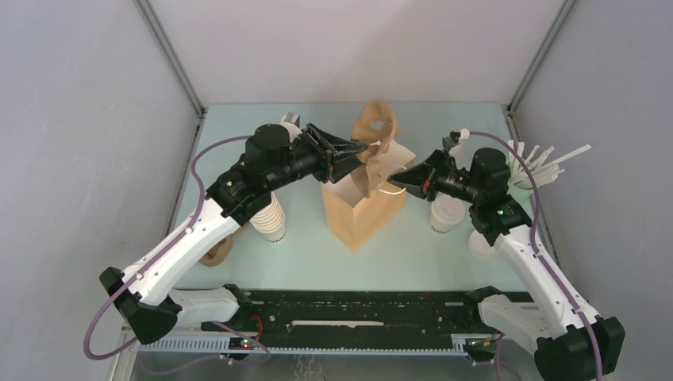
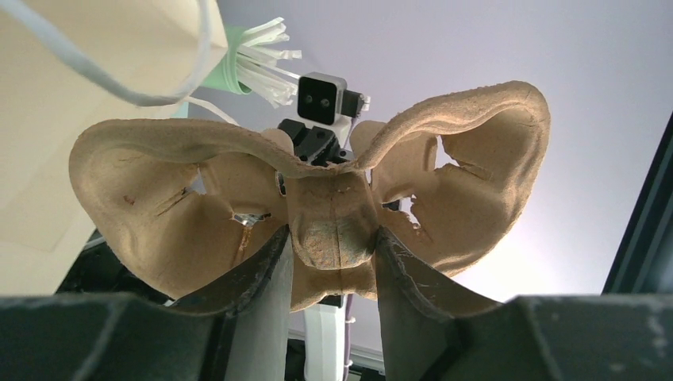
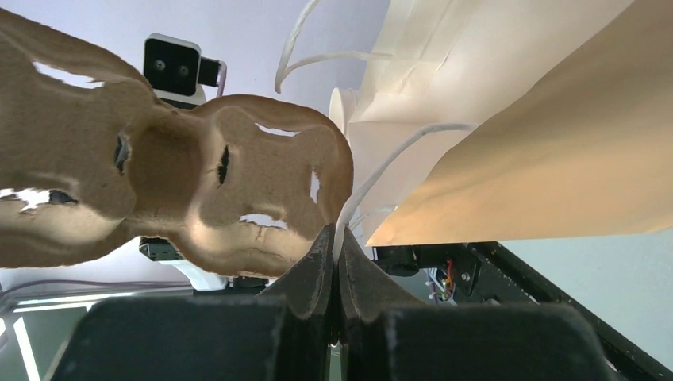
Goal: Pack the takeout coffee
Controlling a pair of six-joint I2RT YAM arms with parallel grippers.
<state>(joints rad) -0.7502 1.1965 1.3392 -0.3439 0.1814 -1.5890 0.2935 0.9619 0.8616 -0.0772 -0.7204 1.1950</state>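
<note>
"Looking from above, what does the left hand (image 1: 361, 148) grip?" asks the student.
"Its fingers (image 2: 258, 274) are pressed against the central post of a brown pulp cup carrier (image 1: 376, 125), held over the open paper bag (image 1: 359, 216) standing on the table (image 1: 317, 254)."
"And the right hand (image 1: 394, 184)?"
"Its jaws are pressed together on the bag's white cord handle (image 3: 379, 171), near the bag's right rim."
"Where is the takeout coffee (image 1: 446, 214)?"
"Upright on the table, lidded, right of the bag and apart from it, partly beneath the right arm. A stack of cups (image 1: 270, 219) stands left of the bag."
</note>
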